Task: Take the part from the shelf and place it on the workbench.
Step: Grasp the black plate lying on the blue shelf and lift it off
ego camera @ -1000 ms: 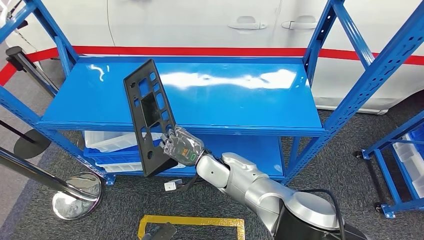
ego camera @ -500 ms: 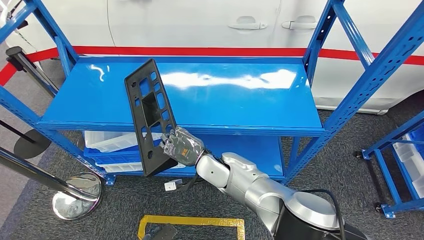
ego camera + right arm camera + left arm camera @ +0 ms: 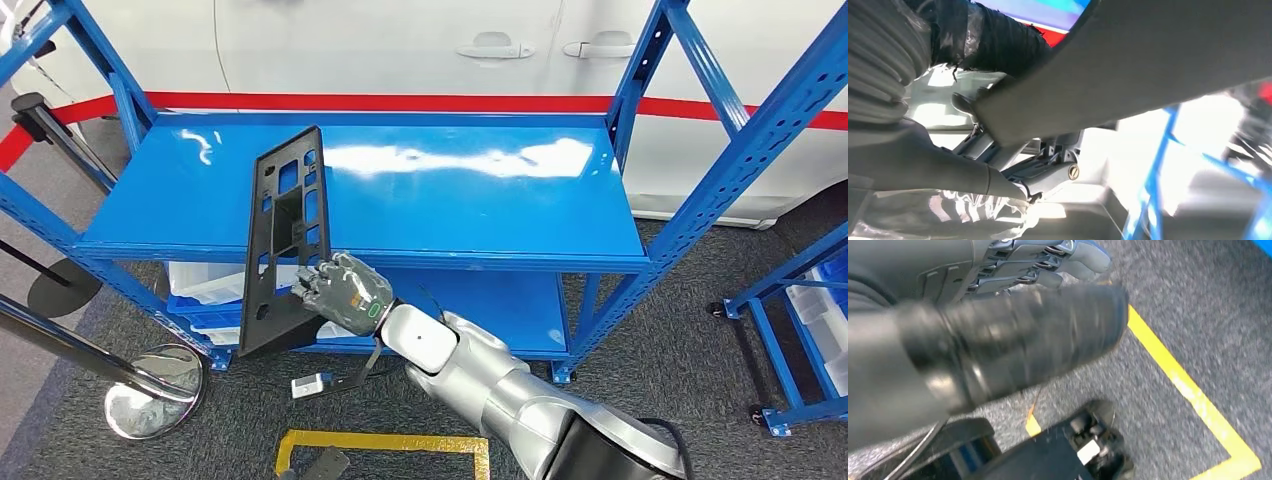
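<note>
Black plastic part [image 3: 283, 240] now swings more upright and shifts left versus 0.5 s ago, lower end out past the blue shelf [image 3: 480, 215] front edge. Right hand [image 3: 340, 292] grips its lower end. Left hand [image 3: 1048, 265] hangs, open. Extraction looks underway; workbench placement not yet done.

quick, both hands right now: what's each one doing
Left hand: hangs over the grey floor, holds nothing; it is open.
Right hand: grips the flat black plastic part with cut-outs.
</note>
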